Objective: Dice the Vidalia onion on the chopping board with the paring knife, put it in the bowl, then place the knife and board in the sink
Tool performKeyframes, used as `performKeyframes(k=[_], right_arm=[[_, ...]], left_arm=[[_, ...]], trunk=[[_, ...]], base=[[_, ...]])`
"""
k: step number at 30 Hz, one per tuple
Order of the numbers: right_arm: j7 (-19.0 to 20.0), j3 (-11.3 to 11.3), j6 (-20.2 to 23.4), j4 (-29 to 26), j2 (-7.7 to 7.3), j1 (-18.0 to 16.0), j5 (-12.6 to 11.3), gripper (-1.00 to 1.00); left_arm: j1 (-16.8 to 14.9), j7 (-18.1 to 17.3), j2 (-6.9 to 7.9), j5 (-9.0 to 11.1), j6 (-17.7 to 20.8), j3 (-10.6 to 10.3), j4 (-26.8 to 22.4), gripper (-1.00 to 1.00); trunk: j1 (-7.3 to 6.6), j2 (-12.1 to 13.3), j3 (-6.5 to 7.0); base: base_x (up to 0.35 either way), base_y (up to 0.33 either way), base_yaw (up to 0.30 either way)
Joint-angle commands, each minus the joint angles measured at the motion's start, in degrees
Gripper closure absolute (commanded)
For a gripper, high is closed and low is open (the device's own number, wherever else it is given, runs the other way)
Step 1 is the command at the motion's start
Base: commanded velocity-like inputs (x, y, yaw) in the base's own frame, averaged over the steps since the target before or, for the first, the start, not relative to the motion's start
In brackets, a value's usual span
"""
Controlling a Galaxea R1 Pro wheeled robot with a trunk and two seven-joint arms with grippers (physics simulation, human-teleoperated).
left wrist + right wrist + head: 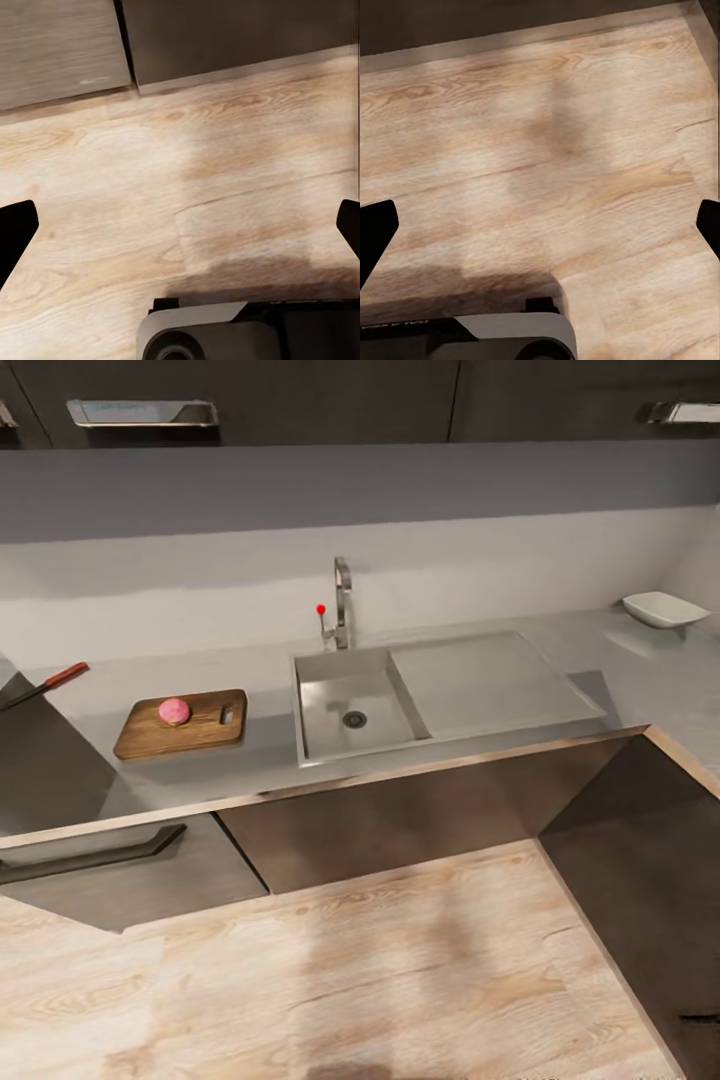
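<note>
The onion (174,710) is seen resting on the board (182,723), toward its left half, and the sink (352,710) is seen without it, so the first step is judged done. The board lies on the counter (620,680) just left of the sink, its long axis running left to right along the counter edge. The knife (45,685) is found well left of the board, at the far left of the head view, its red handle pointing up and to the right toward the wall and its dark blade toward the picture's edge. The bowl (664,608) is set far to the right, near the corner. In the wrist views the left gripper (180,225) and the right gripper (540,225) are both held over the wooden floor (400,960) with jaws spread wide and nothing between them. The knife is judged the next thing to be fetched; it lies forward and to the left, above floor level, so the left arm is taken to be the nearer one, and the handle is best approached across its slanting axis.
</note>
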Motion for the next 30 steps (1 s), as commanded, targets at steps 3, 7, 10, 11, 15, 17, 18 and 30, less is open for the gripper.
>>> performKeyframes(k=[3, 7, 10, 11, 15, 17, 18, 30], right_arm=[[-0.2, 0.3, -0.2, -0.1, -0.03, 0.0, -0.5, -1.00], [-0.2, 0.3, -0.2, -0.1, -0.02, 0.0, -0.5, -1.00], [-0.2, 0.3, -0.2, -0.1, -0.02, 0.0, -0.5, -1.00], [-0.2, 0.3, -0.2, -0.1, -0.03, 0.0, -0.5, -1.00], [-0.2, 0.3, -0.2, -0.1, -0.04, 0.0, -0.5, -1.00], [-0.2, 0.3, -0.2, -0.1, -0.01, 0.0, -0.5, -1.00], [-0.2, 0.3, -0.2, -0.1, -0.03, 0.0, -0.5, -1.00], [-0.2, 0.3, -0.2, -0.1, -0.05, 0.0, -0.5, -1.00]], left_arm=[[0.0, 0.2, 0.08, 0.6, -0.1, -0.3, -0.1, -1.00], [0.0, 0.2, 0.08, 0.6, -0.1, -0.3, 0.1, -1.00], [0.0, 0.2, 0.07, 0.6, -0.1, -0.3, 0.4, -1.00], [0.0, 0.2, 0.07, 0.6, -0.1, -0.3, 0.4, -1.00], [0.0, 0.2, 0.07, 0.6, -0.1, -0.3, 0.5, -1.00], [0.0, 0.2, 0.07, 0.6, -0.1, -0.3, 0.5, -1.00], [0.0, 0.2, 0.07, 0.6, -0.1, -0.3, 0.5, -1.00], [0.0, 0.2, 0.07, 0.6, -0.1, -0.3, 1.1, -1.00]], trunk=[[0.04, -0.1, 0.16], [0.04, -0.1, 0.46], [0.04, -0.1, 0.68], [0.04, -0.1, 0.76], [0.04, -0.1, 1.06], [0.04, -0.1, 1.21], [0.04, -0.1, 1.28], [0.04, -0.1, 2.18]], base=[[0.000, 0.000, -0.194], [0.000, 0.000, -0.194], [0.000, 0.000, -0.194], [0.000, 0.000, -0.194], [0.000, 0.000, -0.194], [0.000, 0.000, -0.194], [0.000, 0.000, -0.194], [0.000, 0.000, -0.194]])
